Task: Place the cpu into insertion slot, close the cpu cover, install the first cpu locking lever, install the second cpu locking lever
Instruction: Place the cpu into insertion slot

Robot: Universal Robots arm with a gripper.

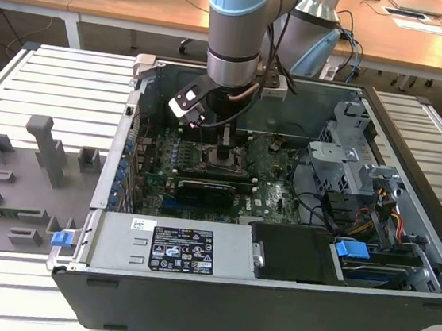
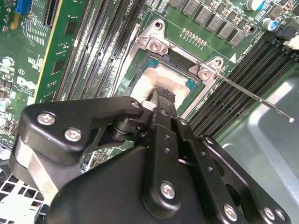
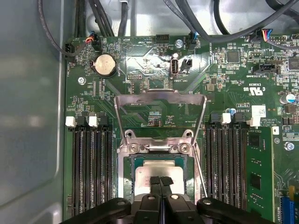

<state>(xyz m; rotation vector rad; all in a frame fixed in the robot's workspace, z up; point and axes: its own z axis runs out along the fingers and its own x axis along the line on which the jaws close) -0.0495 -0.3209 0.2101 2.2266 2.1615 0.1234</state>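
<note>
Open computer case (image 1: 195, 250) | green circuit board (image 3: 224, 93) | gripper (image 3: 160, 181) low over the socket — fingers clenched together, tips at the cpu (image 3: 142, 175) | insertion slot (image 3: 125, 163) holds the cpu flat | cpu cover (image 3: 160, 97) flipped up | thin locking lever (image 2: 252, 95) — sticking out beside the slot

**Partly hidden at the socket**

Covered by the end effector (image 3: 161, 181) in both wrist views: much of the cpu (image 3: 145, 170) and part of the insertion slot (image 3: 127, 163). Cut off by the first wrist view's edge: the rest of the slot. Too small to tell in the exterior view: whether the cpu lies flat.
</note>
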